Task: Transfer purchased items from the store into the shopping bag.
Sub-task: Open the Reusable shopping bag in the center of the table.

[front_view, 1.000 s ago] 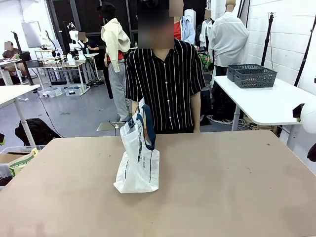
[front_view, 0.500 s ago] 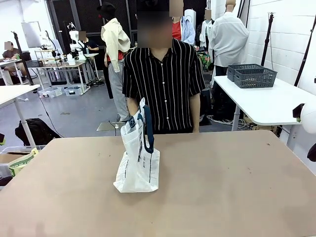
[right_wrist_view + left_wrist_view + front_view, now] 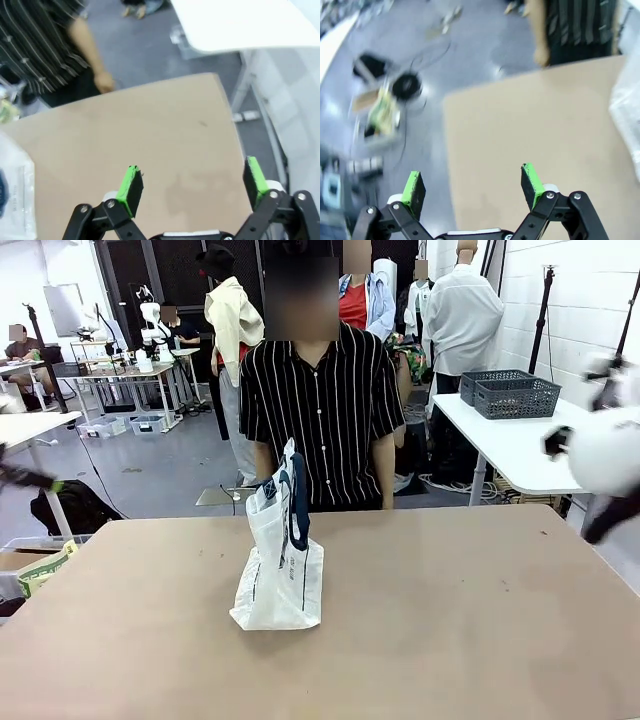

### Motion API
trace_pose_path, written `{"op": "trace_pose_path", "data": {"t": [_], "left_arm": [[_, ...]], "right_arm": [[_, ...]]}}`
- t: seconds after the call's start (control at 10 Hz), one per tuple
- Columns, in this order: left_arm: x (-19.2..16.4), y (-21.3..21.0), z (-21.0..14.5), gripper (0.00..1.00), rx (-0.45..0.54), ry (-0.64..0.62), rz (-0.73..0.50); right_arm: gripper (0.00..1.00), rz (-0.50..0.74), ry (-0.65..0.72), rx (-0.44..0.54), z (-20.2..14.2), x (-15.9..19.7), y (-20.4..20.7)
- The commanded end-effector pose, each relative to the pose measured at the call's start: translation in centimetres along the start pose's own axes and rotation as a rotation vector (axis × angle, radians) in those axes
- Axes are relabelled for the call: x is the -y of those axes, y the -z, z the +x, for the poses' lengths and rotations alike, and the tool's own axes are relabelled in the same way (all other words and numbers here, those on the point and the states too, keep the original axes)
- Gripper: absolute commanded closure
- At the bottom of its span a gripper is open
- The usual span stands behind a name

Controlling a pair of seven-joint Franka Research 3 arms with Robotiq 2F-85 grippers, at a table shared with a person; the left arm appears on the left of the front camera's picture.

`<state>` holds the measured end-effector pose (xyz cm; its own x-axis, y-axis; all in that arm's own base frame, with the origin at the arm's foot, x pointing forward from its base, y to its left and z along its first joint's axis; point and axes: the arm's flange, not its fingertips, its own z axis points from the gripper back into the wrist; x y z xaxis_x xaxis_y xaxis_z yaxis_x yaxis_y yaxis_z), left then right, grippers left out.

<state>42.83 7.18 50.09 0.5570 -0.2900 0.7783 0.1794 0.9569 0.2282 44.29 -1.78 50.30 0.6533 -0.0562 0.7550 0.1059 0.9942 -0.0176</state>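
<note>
Plastic makes the shopping bag [image 3: 283,575], which stands near the middle of the table [image 3: 480,620], soft, light and floppy, so its dark handles [image 3: 299,502] look best to grab; the left gripper [image 3: 472,182] and right gripper [image 3: 192,180] are wide open and empty.

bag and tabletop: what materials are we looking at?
Shopping bag: looks like thin translucent whitish plastic film with a soft sheen; it creases and slumps at the base. Its handles: dark navy straps, woven or plastic, too small to tell. Table: matte tan top, likely laminate or coated board; flat, uniform, no visible grain or glare.
</note>
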Motion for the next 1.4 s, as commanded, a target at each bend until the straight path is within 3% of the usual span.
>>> {"op": "trace_pose_path", "data": {"t": [0.0,0.2,0.3,0.4,0.5,0.6,0.7,0.8,1.3], "left_arm": [[3.2,2.9,6.3,0.00,0.182,0.163,-0.189],[8.2,4.9,10.8,0.00,0.217,0.250,-0.304],[8.5,6.1,11.9,0.00,0.209,0.176,-0.334],[8.1,6.1,11.6,0.00,0.101,0.182,-0.266],[13.6,1.5,12.1,0.00,0.208,0.233,-0.279],[13.6,1.5,12.1,0.00,0.208,0.233,-0.279],[12.5,3.3,11.8,0.00,0.169,0.204,-0.286],[12.0,3.9,11.8,0.00,0.209,0.166,-0.317],[18.8,11.9,19.9,0.00,0.117,0.237,-0.596]], "right_arm": [[0.00,0.174,-0.087,-0.001,4.6,-7.7,-1.0],[0.00,0.354,-0.266,-0.083,5.2,-16.4,-1.4],[0.00,0.367,-0.322,-0.101,5.1,-17.8,-1.1],[0.00,0.299,-0.331,-0.110,5.1,-16.8,-1.1],[0.00,0.333,-0.254,-0.049,4.1,-20.7,-3.1],[0.00,0.333,-0.254,-0.049,4.1,-20.7,-3.1],[0.00,0.340,-0.301,-0.089,3.9,-21.3,-1.9],[0.00,0.345,-0.254,-0.082,4.4,-21.6,-2.2],[0.00,0.526,-0.279,-0.189,4.8,-33.2,-3.9]]}}
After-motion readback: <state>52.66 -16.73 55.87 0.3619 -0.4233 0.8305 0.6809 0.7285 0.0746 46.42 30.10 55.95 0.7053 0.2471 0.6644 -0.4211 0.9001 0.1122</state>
